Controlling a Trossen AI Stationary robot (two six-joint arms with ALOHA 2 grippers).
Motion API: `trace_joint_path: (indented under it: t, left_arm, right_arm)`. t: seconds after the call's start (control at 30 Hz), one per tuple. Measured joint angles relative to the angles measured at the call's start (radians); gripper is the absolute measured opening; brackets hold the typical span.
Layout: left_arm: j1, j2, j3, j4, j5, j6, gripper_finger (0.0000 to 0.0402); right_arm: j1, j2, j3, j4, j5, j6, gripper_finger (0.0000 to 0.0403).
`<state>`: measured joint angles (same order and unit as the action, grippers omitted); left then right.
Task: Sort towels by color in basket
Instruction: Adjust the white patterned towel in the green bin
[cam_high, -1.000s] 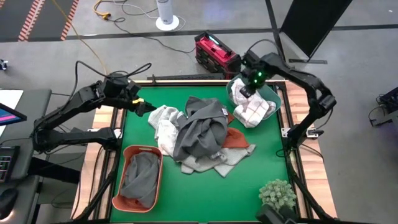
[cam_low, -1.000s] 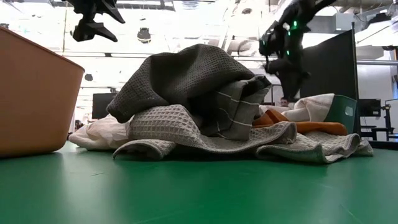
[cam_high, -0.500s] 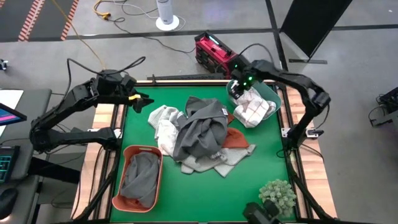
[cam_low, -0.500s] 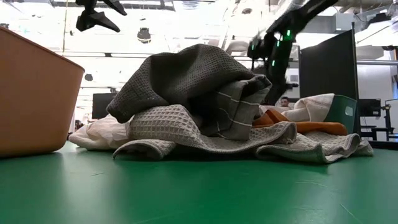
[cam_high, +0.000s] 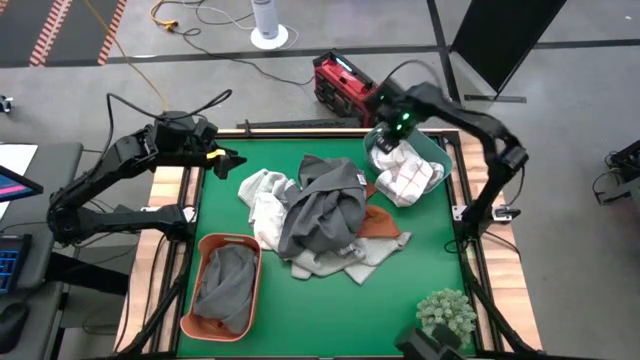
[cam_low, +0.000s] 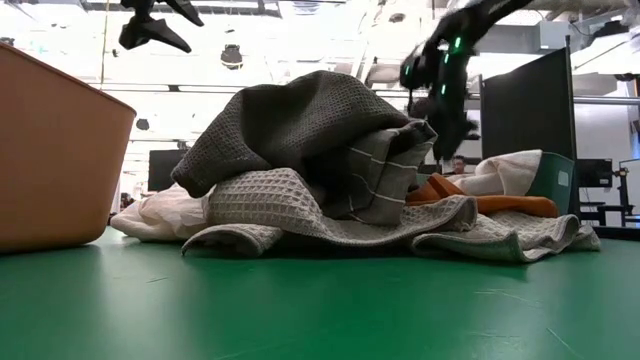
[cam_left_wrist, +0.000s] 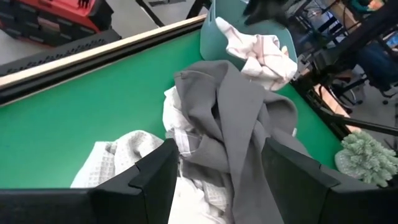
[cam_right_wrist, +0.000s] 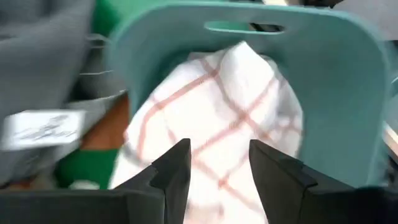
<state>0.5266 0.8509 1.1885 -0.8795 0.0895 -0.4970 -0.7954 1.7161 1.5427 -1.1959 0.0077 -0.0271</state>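
From my station I see the towels (cam_high: 325, 215) heaped in the middle of the green bench (cam_high: 400, 290). A plain grey towel (cam_high: 335, 195) lies on top of the heap, a grey checked one (cam_low: 375, 180) hangs just under it in the low view, pale waffle-weave cloth (cam_low: 270, 205) spreads beneath, and a rust-orange towel (cam_high: 378, 222) pokes out on the side toward the teal basket (cam_high: 440, 155).

That teal basket sits at the far right corner of the bench and holds a white towel with thin reddish checks (cam_right_wrist: 217, 118), bulging up over its rim. The right gripper (cam_high: 385, 143) hangs above the far edge of this basket. In its wrist view I see its 2 fingers (cam_right_wrist: 171, 171) spread apart with only the checked white towel showing between them, so the jaws are parted and hold nothing.

The left gripper (cam_high: 228, 162) hovers over the far left part of the bench, apart from the heap. Its fingers (cam_left_wrist: 155, 180) are also spread, jaws parted, nothing between them; the heap lies ahead of them.

At the near left, an orange basket (cam_high: 205, 325) holds another grey towel (cam_high: 225, 280). A spiky pale-green plant ball (cam_high: 447, 312) sits at the near right corner.
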Motion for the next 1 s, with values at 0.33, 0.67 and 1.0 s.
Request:
trace_joint_path:
  t: [0.33,0.67,1.0]
  left_arm:
    - [0.0,0.0,0.0,-0.004,0.006,0.02,0.0222]
    - [0.0,0.0,0.0,-0.007,-0.024,0.04,0.0222]
    - [0.0,0.0,0.0,-0.06,0.016,0.005,0.0222]
  right_arm:
    - [0.074,-0.043,-0.052,-0.102,-0.112,-0.048,0.0189]
    - [0.033,0.166,-0.249,0.207,0.002,0.025,0.0189]
    - [0.037,0.079,-0.037,-0.073,0.052,0.0,0.0189]
